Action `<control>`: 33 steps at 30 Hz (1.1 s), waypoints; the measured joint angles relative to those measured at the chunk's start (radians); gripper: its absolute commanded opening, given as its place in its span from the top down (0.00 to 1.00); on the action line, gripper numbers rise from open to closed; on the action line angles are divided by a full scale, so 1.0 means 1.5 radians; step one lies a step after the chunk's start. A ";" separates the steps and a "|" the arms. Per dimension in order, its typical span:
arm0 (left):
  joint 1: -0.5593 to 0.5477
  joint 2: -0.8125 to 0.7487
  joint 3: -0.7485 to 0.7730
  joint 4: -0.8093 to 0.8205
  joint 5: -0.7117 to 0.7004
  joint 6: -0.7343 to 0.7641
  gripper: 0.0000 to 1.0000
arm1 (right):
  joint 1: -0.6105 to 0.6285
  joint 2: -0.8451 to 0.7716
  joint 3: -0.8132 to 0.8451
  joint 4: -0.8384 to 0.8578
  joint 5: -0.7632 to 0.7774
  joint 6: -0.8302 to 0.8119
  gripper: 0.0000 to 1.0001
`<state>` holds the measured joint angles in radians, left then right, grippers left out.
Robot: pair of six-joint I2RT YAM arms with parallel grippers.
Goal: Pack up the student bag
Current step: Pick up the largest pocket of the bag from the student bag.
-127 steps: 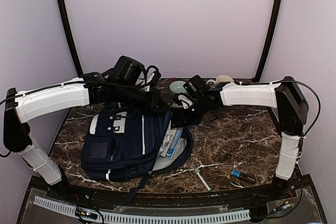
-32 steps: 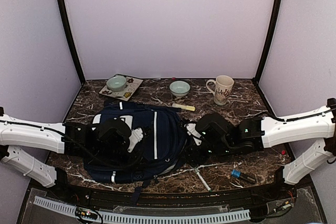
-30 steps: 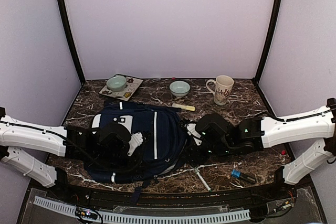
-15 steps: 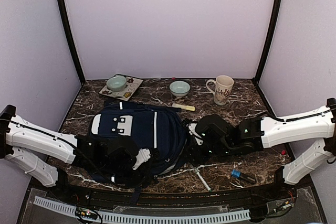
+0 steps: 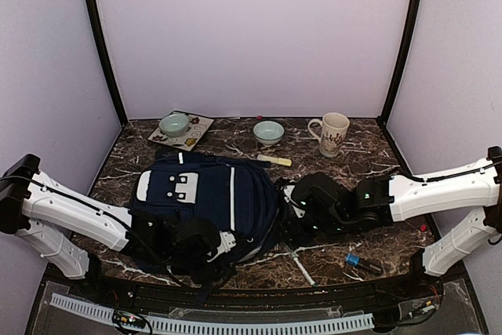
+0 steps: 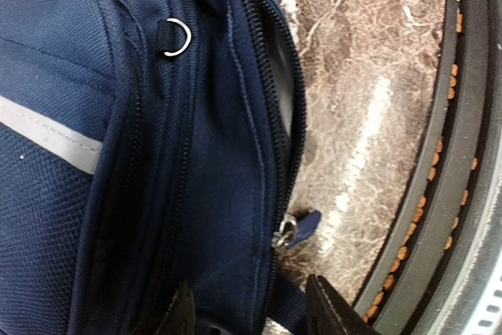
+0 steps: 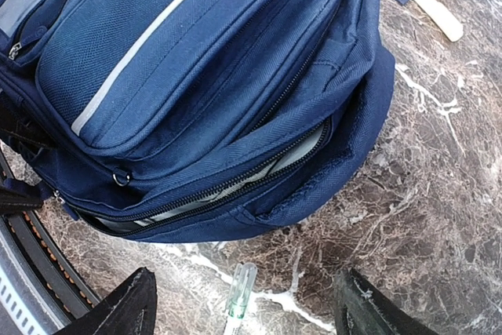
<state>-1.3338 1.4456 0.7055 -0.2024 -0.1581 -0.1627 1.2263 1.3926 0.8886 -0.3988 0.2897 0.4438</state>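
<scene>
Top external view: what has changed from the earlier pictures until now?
The left end effector came down from above the student bag and slid across it to its near edge. The right end effector moved too, to the bag's right side. The mug and the pen stayed in place.

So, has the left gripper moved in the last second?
Yes. The left gripper slid back toward the near table edge, going from over the middle of the bag to its near end.
</scene>
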 measured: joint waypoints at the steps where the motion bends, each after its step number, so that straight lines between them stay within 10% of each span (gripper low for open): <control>1: -0.001 0.002 0.000 -0.001 -0.009 0.002 0.50 | 0.000 0.000 0.000 -0.002 0.000 0.002 0.22; 13: -0.040 0.015 0.012 -0.031 -0.119 0.052 0.60 | 0.003 0.000 0.000 -0.015 0.003 0.017 0.22; 24: -0.045 0.034 0.018 -0.038 -0.177 0.071 0.99 | 0.003 -0.004 -0.005 -0.021 0.010 0.019 0.22; 33: -0.048 0.023 0.039 -0.062 -0.198 0.035 1.00 | 0.003 -0.022 -0.015 -0.036 0.031 0.018 0.22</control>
<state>-1.4055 1.4799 0.7643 -0.2955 -0.4545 -0.1104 1.2308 1.3598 0.8661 -0.4530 0.3359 0.4706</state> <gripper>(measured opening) 0.021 0.783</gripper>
